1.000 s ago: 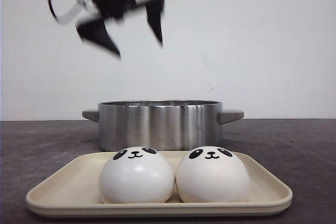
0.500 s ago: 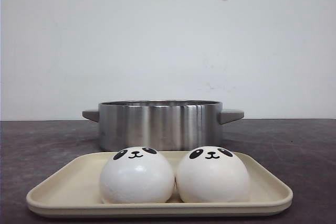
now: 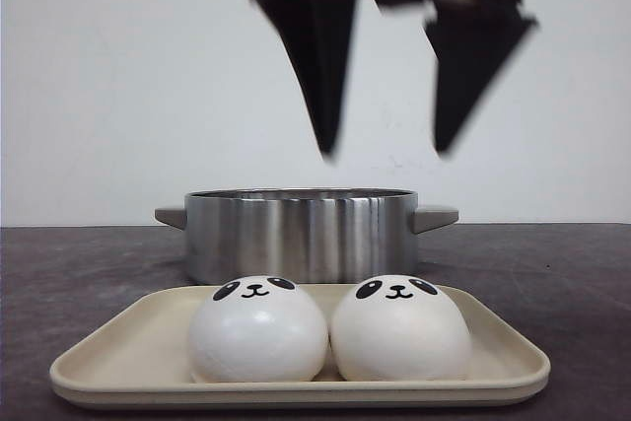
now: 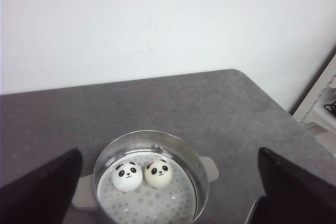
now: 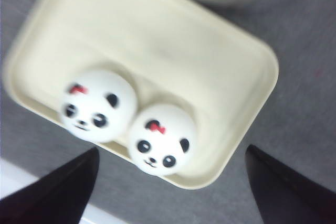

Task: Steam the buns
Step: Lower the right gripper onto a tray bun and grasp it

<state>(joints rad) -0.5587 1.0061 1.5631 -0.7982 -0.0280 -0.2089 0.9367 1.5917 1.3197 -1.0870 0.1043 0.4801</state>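
Two white panda-face buns sit side by side on a cream tray at the table's front. In the right wrist view the same buns lie at the near edge of the tray. My right gripper hangs open well above them, blurred, holding nothing. Behind the tray stands a steel pot. The left wrist view looks down into this pot, where two more buns rest on a perforated insert. My left gripper is open high above it.
The pot has two side handles. A white wall rises behind the grey table. The table's right edge and some pale furniture show in the left wrist view.
The left gripper rose out of the front view from the upper left. The right gripper came down from the top edge to hang over the tray. The buns have not moved.
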